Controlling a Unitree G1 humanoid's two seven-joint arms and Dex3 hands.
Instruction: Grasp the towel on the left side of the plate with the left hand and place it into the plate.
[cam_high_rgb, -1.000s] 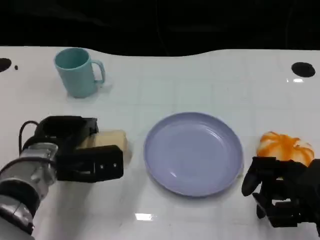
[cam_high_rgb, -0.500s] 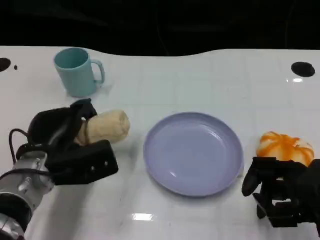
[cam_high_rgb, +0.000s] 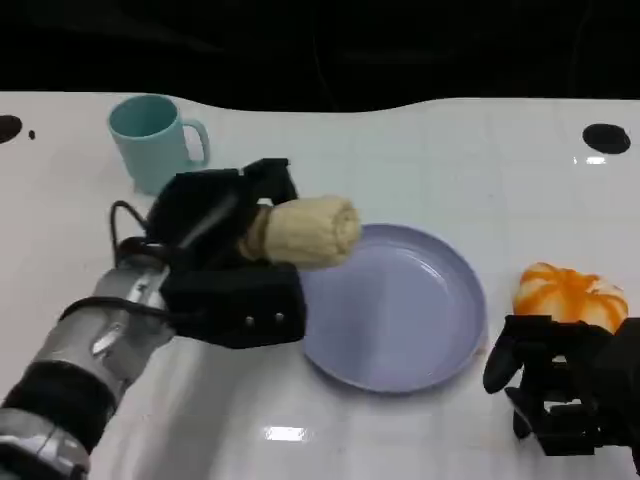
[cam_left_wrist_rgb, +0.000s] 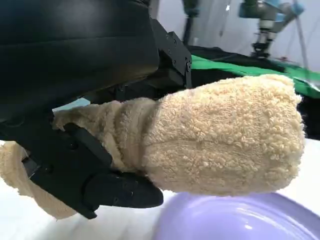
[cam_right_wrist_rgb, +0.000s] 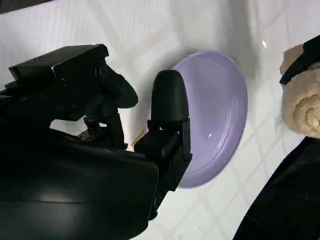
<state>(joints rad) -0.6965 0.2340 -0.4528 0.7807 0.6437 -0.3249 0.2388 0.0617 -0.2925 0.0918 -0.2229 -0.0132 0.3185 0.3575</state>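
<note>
Beige terry-cloth towel (cam_high_rgb: 303, 231), rolled into a cylinder, is held off the table over the left rim of the lavender round plate (cam_high_rgb: 410, 310). Left hand (cam_high_rgb: 215, 262) fingers close around its rear end. Judged soft, light, compressible; mid-roll grip preferable. Right hand (cam_high_rgb: 560, 392) rests empty, fingers loosely curled.

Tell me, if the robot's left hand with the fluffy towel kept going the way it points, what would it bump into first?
Probably the round lilac plate. The left hand points the rolled beige towel over its left rim; height above it is unclear.
</note>
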